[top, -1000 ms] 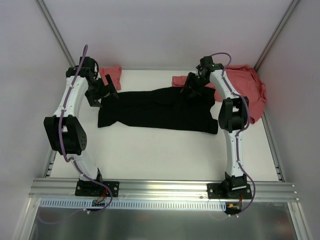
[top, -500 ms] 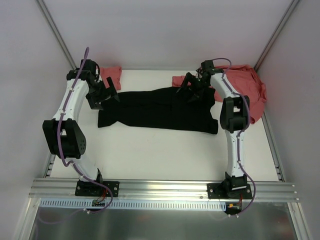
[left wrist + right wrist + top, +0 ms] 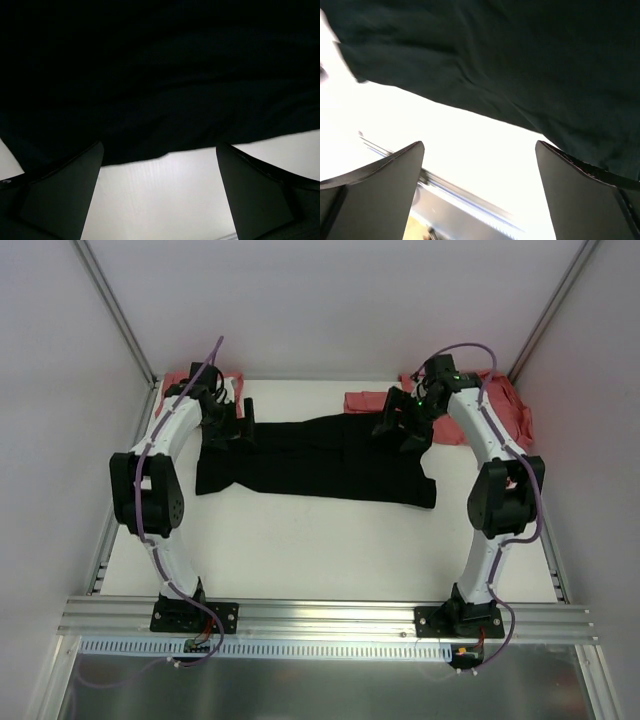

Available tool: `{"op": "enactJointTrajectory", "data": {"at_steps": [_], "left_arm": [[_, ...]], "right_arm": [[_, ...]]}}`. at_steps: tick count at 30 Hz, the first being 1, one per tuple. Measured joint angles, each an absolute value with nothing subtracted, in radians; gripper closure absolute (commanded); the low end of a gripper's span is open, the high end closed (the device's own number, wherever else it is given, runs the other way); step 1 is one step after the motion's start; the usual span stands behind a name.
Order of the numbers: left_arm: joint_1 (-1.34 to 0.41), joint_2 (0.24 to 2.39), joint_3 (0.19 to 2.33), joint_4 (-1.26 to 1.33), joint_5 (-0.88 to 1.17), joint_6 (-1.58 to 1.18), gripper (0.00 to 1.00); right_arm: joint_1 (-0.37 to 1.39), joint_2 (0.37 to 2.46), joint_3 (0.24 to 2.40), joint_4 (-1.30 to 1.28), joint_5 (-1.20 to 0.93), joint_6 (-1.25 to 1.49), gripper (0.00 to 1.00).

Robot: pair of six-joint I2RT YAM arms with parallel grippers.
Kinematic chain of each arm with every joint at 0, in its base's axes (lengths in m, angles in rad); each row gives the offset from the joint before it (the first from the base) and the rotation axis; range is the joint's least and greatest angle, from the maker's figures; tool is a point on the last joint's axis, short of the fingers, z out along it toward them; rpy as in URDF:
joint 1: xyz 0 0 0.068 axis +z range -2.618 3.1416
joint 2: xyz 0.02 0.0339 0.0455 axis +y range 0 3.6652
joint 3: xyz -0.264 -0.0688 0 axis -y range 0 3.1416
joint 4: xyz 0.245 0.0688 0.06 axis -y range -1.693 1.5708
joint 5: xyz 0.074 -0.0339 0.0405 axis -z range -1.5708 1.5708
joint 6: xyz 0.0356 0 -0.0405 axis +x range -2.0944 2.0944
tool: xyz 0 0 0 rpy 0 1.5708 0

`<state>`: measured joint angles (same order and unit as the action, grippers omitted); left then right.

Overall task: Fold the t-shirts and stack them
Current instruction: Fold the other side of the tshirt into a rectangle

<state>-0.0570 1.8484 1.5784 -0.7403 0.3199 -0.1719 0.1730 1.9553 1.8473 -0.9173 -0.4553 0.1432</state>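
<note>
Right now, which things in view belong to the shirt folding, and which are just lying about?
Job: black shirt; red shirt back left; red shirts back right.
Not the job: only fixtures, the table and the metal rail.

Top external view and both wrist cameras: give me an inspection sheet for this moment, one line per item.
Surface: white table, shirts lying on its far half.
Job's things: black t-shirt laid flat in a wide band across the middle; salmon-red t-shirts bunched at the back right, more salmon-red cloth at the back left.
Clutter: nothing seen.
Claws: left claw and right claw both open, over the black shirt's far edge, holding nothing.
Cables: purple cables run along both arms, looping above the wrists.
Surroundings: plain white walls; aluminium rail at the near edge.
</note>
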Motion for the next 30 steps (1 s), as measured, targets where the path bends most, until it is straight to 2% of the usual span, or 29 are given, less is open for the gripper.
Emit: {"op": "enactJointTrajectory", "data": {"at_steps": [4, 8, 20, 25, 30], "left_arm": [[-0.080, 1.962, 1.651, -0.719, 0.197, -0.058, 0.01], [-0.093, 2.003, 1.670, -0.725, 0.171, 0.054, 0.01], [-0.118, 1.978, 1.655, -0.784, 0.192, 0.455, 0.01], [-0.118, 1.975, 1.646, -0.796, 0.168, 0.573, 0.07], [-0.117, 1.970, 1.588, -0.762, 0.145, 0.706, 0.07]], "right_arm": [[0.222, 1.960, 1.767, -0.987, -0.364, 0.099, 0.00], [0.255, 1.967, 1.756, -1.052, -0.300, 0.060, 0.01], [0.242, 1.934, 1.647, -1.083, -0.271, 0.035, 0.01], [0.242, 1.927, 1.608, -1.082, -0.277, 0.035, 0.00], [0.242, 1.916, 1.587, -1.084, -0.278, 0.035, 0.01]]}}
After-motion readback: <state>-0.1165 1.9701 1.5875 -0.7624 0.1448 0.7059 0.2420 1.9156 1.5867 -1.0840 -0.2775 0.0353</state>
